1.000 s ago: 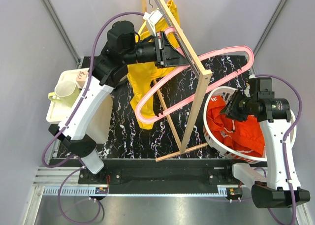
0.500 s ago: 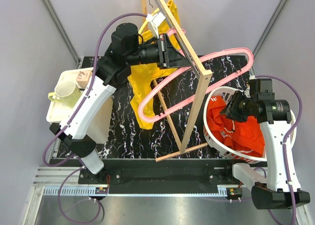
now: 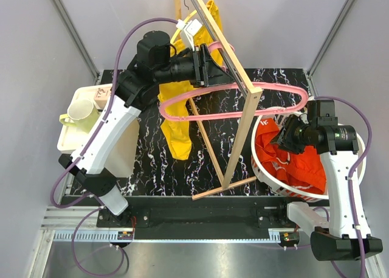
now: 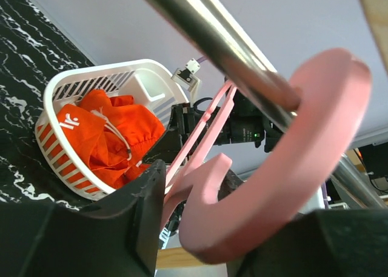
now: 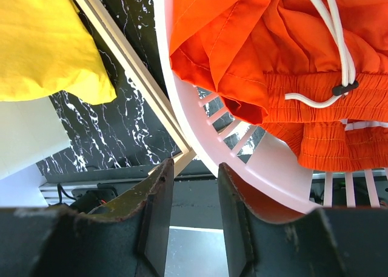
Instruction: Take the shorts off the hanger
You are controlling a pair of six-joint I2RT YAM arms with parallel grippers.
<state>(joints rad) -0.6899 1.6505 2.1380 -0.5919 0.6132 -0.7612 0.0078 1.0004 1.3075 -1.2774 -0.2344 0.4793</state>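
A black tabletop [image 3: 158,176] veined with white fills the middle, with plain pale grey walls [image 3: 30,59] to the left, right and far side. Slanted metal struts [image 3: 68,25] run down the far corners. A light wooden rack [image 3: 242,138] stands on the table, right of centre. A silver rail [image 3: 200,235] lies along the near edge, then what looks like a grey metal floor [image 3: 200,263]. The light is soft and even.
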